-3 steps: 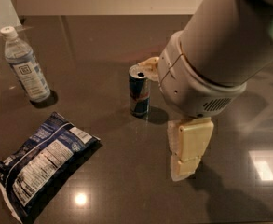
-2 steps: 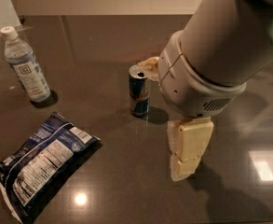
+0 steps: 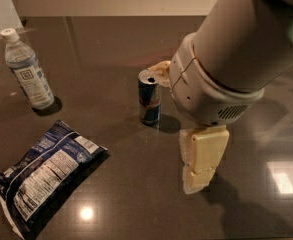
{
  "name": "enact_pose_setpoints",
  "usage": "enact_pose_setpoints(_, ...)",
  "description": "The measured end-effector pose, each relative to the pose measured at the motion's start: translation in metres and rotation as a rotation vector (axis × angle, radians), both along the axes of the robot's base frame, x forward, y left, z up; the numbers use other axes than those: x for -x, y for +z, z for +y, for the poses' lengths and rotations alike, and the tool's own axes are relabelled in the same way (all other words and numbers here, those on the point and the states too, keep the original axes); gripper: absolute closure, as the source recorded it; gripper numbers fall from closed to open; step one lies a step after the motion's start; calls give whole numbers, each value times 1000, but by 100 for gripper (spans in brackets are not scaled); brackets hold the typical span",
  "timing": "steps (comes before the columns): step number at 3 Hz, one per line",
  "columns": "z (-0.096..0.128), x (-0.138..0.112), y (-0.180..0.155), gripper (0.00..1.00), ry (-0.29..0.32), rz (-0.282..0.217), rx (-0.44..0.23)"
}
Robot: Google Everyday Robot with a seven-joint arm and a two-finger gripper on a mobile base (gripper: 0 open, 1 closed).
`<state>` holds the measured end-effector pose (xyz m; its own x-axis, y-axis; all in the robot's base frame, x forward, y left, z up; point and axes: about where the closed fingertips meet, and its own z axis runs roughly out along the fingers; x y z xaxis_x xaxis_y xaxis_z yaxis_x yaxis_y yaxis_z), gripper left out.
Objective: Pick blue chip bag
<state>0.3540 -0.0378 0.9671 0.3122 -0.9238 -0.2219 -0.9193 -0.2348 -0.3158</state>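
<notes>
Hand point(image 3: 201, 161) just right of slim metal can point(image 3: 149, 103), fully open; crinkled foil blue chip bag point(image 3: 41, 179) lying flat well left of it.

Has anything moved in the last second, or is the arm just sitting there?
Nothing visibly changed. The gripper hangs over the dark table to the right of the drink can, apart from the blue chip bag, which lies flat and untouched at front left. The water bottle stands upright at back left.
</notes>
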Motion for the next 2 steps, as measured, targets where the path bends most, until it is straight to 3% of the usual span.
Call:
enact_pose_setpoints(1, 32, -16, 22, 0, 105, -30, 9)
enact_pose_setpoints(2, 32, -16, 22, 0, 105, -30, 9)
